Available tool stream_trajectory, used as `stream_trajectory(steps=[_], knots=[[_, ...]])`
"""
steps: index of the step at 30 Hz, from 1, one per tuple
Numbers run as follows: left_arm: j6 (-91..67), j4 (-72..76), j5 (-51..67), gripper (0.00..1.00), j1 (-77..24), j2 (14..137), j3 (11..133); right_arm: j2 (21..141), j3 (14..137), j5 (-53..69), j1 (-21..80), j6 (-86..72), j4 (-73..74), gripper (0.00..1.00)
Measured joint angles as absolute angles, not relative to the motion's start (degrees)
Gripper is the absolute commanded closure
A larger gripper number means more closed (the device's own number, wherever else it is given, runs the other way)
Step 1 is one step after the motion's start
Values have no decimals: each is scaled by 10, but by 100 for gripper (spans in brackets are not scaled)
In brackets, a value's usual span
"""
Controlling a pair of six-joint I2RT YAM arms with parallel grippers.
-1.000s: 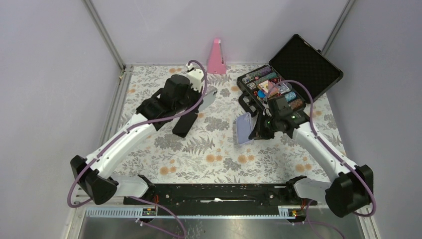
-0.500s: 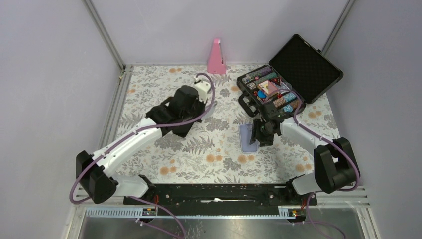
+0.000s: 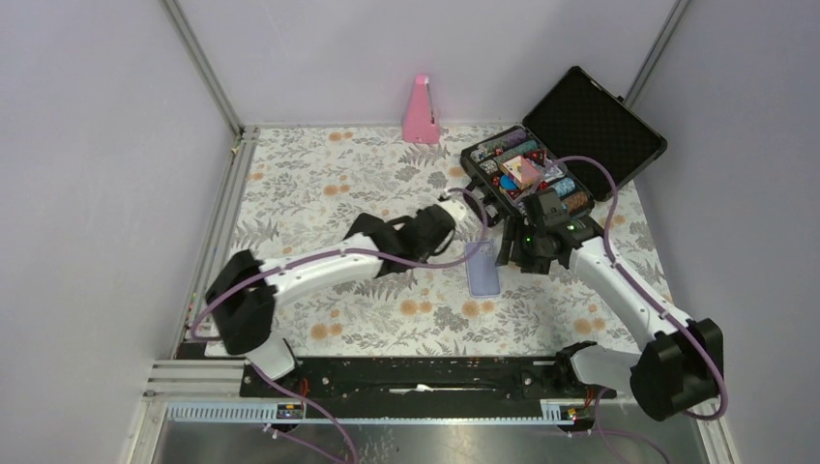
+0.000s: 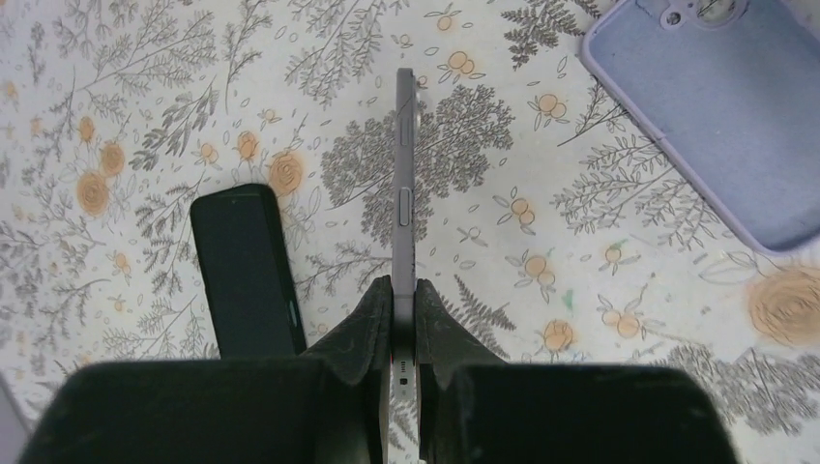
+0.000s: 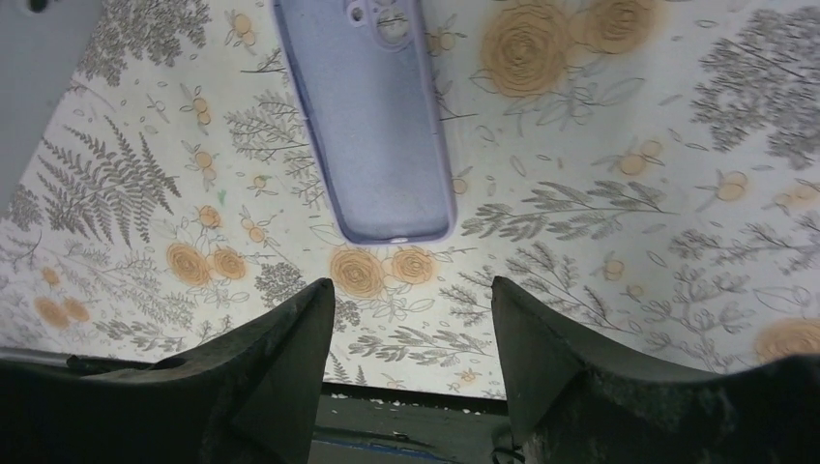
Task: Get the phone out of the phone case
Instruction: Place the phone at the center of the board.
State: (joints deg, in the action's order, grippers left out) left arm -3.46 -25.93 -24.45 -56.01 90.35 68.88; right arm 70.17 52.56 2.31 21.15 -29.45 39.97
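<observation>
- Between the fingers of the left gripper [image 4: 404,319] a phone [image 4: 404,193] is pinched by its near end. It stands on edge, so only its thin grey side with two buttons shows, reaching straight ahead of the fingertips.
- Below that gripper lies a floral tablecloth [image 4: 116,116]; the phone is clear of it.
- Ahead and to the right of the left gripper, the lilac phone case [image 4: 716,126] lies flat on the cloth, well apart from the phone, with its camera opening at the far end.
- Left of the left fingers, a black flat slab [image 4: 247,271] rests on the cloth. Whether it is a second phone or a cover cannot be told.
- Right gripper [image 5: 414,319]: fingers spread, nothing between them, held above the cloth.
- Just ahead of the right fingertips is the same phone case [image 5: 372,116], its near end a little to their left and not touching either finger.
- Behind the right gripper [image 3: 517,253], in the top view, an open black toolbox [image 3: 590,121] holds small coloured items.
- Far beyond both grippers, a pink wedge [image 3: 420,111] stands at the back wall.
</observation>
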Motion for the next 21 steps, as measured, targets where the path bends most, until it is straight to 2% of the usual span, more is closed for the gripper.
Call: stream_trajectory(steps=[5, 12, 14, 18, 21], knots=[[-19, -255, -345, 100, -603, 1005, 734, 659, 526, -6, 178, -294, 435, 33], [2, -240, -440, 99, -650, 1063, 747, 616, 525, -13, 81, -287, 473, 35], [0, -241, -464, 93, -668, 1076, 747, 613, 528, -9, 44, -278, 488, 35], [-31, -264, -515, 94, -710, 1110, 751, 612, 555, -6, 6, -264, 511, 36], [-66, -304, -548, 86, -738, 1155, 775, 613, 574, 23, 0, -263, 511, 38]])
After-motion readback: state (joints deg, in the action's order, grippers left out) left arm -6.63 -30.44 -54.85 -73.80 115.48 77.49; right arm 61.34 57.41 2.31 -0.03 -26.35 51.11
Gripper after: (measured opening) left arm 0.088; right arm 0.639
